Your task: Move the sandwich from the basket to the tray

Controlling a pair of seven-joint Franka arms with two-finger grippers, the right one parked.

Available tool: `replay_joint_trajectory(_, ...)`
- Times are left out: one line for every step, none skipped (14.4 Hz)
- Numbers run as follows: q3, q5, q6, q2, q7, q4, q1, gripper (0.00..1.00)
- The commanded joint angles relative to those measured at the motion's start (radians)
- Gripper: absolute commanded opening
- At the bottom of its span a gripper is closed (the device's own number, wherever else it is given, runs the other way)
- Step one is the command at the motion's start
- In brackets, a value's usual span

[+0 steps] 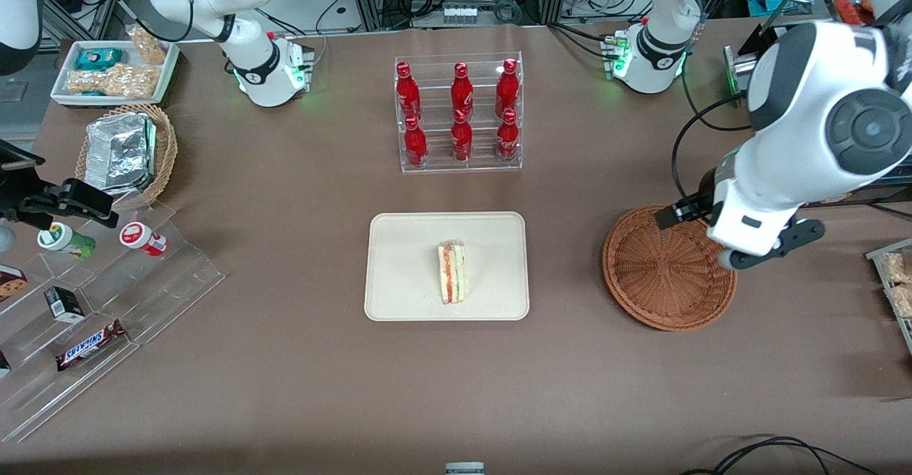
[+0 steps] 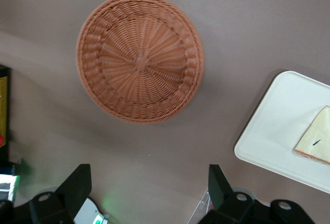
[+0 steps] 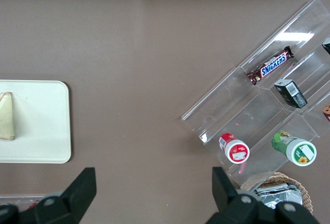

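The sandwich (image 1: 452, 272) (image 2: 314, 141) (image 3: 6, 115), a pale wedge with red and green layers, lies on the cream tray (image 1: 399, 247) (image 2: 273, 126) (image 3: 41, 131) at the table's middle. The reddish-brown wicker basket (image 1: 662, 268) (image 2: 139, 59) sits beside the tray toward the working arm's end, with nothing in it. My left gripper (image 1: 727, 229) (image 2: 148, 175) hangs high over the basket's rim, on the side farther from the front camera. It is open, its fingers (image 2: 77, 182) spread wide over bare table with nothing between them.
A clear rack of red bottles (image 1: 459, 115) stands farther from the front camera than the tray. Toward the parked arm's end are a stepped acrylic shelf (image 1: 171, 268) with snacks, a tan basket with foil (image 1: 128, 151) and a white snack tray (image 1: 114, 69).
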Motion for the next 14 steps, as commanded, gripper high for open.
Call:
replay_joint_trajectory(-0.028,0.000,-0.039,-0.114,0.135,-0.077,0.101,1.00)
replay_joint_trajectory(-0.029,0.000,-0.039,-0.152,0.211,-0.117,0.137,1.00)
replay_joint_trajectory(-0.036,0.001,-0.039,-0.191,0.259,-0.148,0.179,1.00)
replay_joint_trajectory(-0.051,0.004,-0.046,-0.223,0.319,-0.160,0.225,1.00)
replay_joint_trajectory(-0.089,0.012,-0.068,-0.252,0.377,-0.165,0.277,1.00)
replay_joint_trajectory(-0.136,0.015,-0.106,-0.268,0.401,-0.162,0.329,1.00)
replay_joint_trajectory(-0.155,0.016,-0.127,-0.274,0.395,-0.150,0.348,1.00)
replay_joint_trajectory(-0.157,0.016,-0.131,-0.271,0.390,-0.139,0.346,1.00)
replay_joint_trajectory(-0.157,0.015,-0.132,-0.269,0.390,-0.127,0.346,1.00)
replay_joint_trajectory(-0.157,0.015,-0.129,-0.266,0.390,-0.122,0.346,1.00)
replay_joint_trajectory(-0.157,0.015,-0.128,-0.265,0.395,-0.119,0.349,1.00)
replay_joint_trajectory(-0.157,0.013,-0.111,-0.266,0.395,-0.120,0.351,1.00)
replay_joint_trajectory(-0.157,0.013,-0.096,-0.268,0.399,-0.125,0.351,1.00)
replay_joint_trajectory(-0.158,0.015,-0.076,-0.271,0.398,-0.131,0.345,1.00)
